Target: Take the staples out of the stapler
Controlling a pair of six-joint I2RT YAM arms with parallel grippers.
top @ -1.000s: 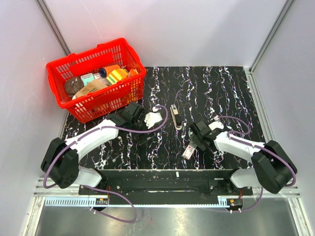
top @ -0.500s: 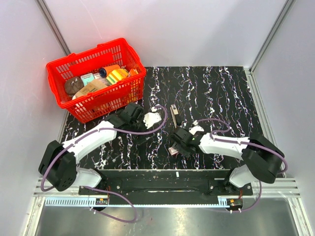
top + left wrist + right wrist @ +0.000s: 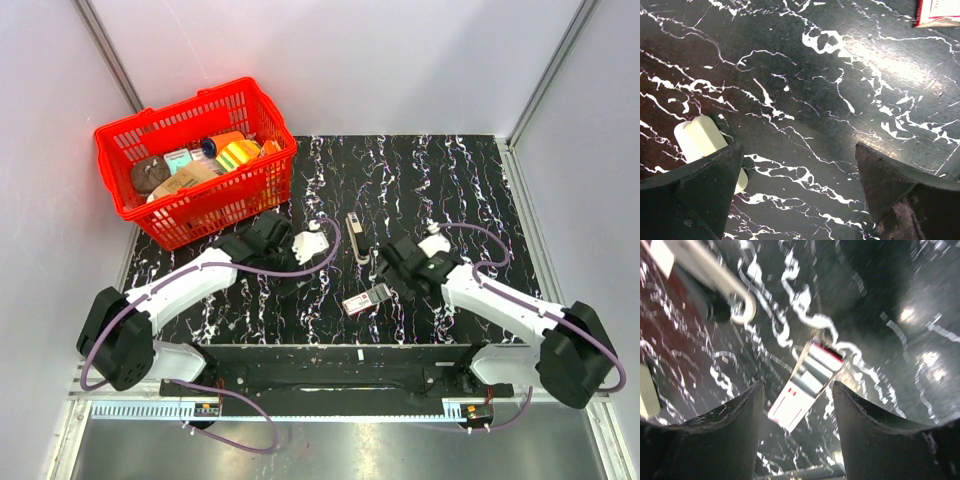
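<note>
Top external view: staple box lies free, so reaching is in hand. Left gripper (image 3: 797, 150) wide, empty; right gripper (image 3: 798, 386), blurred, seems wide. Next: left gripper to staple box.

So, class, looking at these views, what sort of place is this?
Probably a robotics lab test cell: plain white walls enclose a black marbled table, a left arm and right arm are bolted at its near edge, and a red basket holds packaged goods.

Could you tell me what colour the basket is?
The basket is red, best seen in the top external view.
</note>
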